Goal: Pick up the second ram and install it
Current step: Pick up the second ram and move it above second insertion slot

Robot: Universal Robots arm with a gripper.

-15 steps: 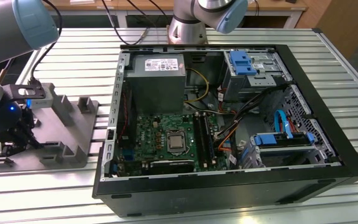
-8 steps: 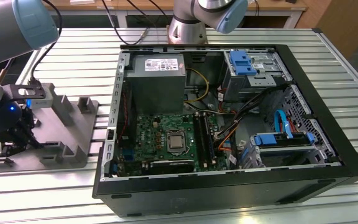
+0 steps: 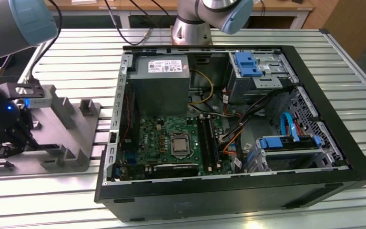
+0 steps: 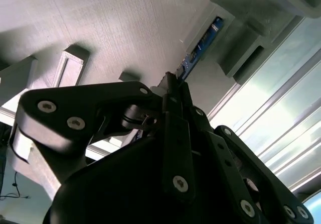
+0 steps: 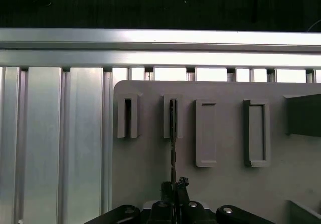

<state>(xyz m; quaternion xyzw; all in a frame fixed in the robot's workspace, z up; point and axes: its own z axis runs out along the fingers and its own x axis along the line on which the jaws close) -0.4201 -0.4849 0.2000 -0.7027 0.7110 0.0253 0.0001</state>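
The second ram point(image 5: 172, 133) shows in the first wrist view as a thin dark strip seen edge-on, with its far end standing in a narrow slot of the grey fixture tray point(image 5: 225, 189). In the second wrist view the ram point(image 4: 201, 44) shows a blue and dark edge running along a tray holder. My gripper point(image 5: 173, 186) is shut on the near end of the strip, with its black fingers point(image 4: 173, 96) pressed together around it. In the exterior view the gripper point(image 3: 6, 145) hangs low over the tray point(image 3: 75, 131) at the exterior view's left.
An open computer case point(image 3: 234, 119) lies at the exterior view's right of the tray, with the motherboard point(image 3: 170, 143) and its memory slots point(image 3: 207, 143) facing up. Cables, drive bays and a power supply point(image 3: 160, 81) fill the case. The ribbed metal table point(image 5: 60, 133) borders the tray.
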